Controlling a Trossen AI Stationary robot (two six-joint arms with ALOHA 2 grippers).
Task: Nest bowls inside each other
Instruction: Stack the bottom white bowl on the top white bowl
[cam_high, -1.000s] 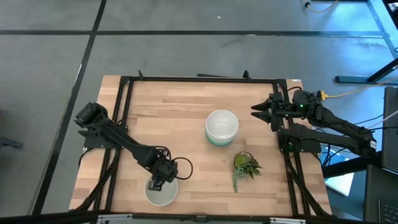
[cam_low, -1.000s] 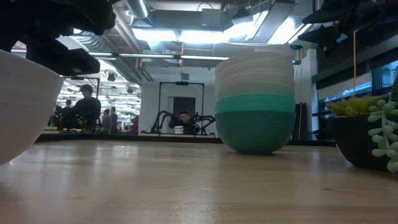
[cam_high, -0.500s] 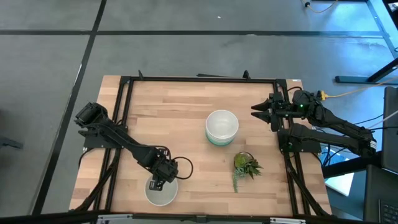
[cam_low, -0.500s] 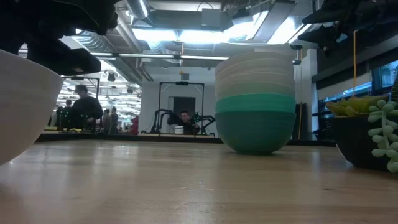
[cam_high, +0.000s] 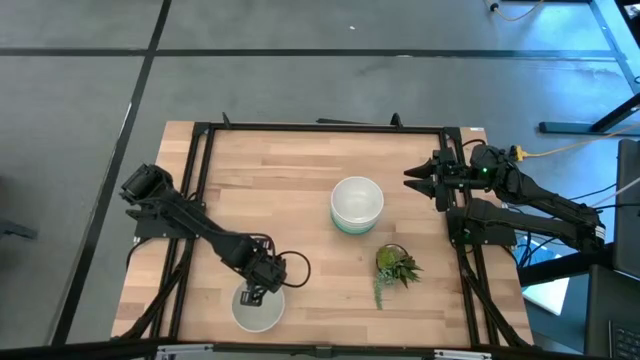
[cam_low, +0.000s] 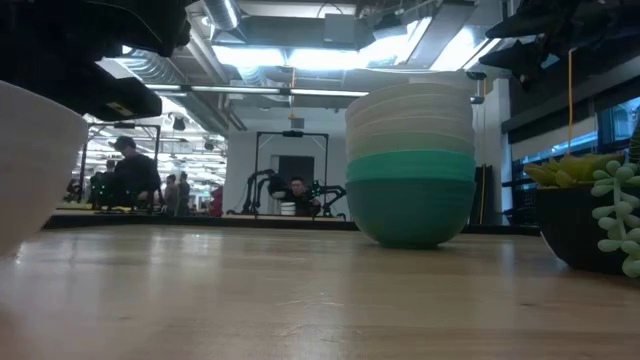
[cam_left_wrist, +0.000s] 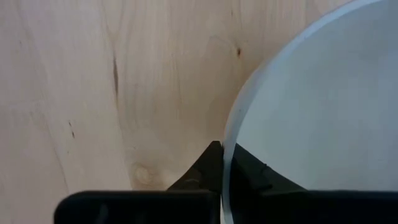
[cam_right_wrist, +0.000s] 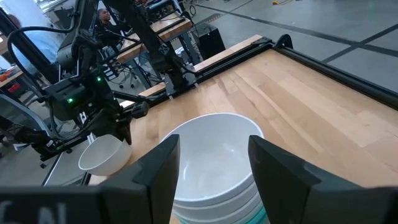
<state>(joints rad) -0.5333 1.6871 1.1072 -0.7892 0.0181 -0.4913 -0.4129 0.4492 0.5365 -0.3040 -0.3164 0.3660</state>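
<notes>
left wrist view shows end effector (cam_left_wrist: 222, 163) pinching white bowl (cam_left_wrist: 311, 118).

The table (cam_high: 300, 190) is pale wood planking with visible grain and small knots, its finish a soft satin sheen. A black metal frame (cam_high: 320, 128) borders it. The stacked bowls (cam_low: 410, 165) look smooth and matt to faintly glossy, like plastic or glazed ware; the single white bowl (cam_left_wrist: 317, 112) is equally smooth. The floor (cam_high: 300, 60) is dull grey.

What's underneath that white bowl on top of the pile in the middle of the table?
Under the top white bowl, more bowls nest: pale ones, then bright teal, then the dark teal bowl on the table. Their insides are covered.
</notes>
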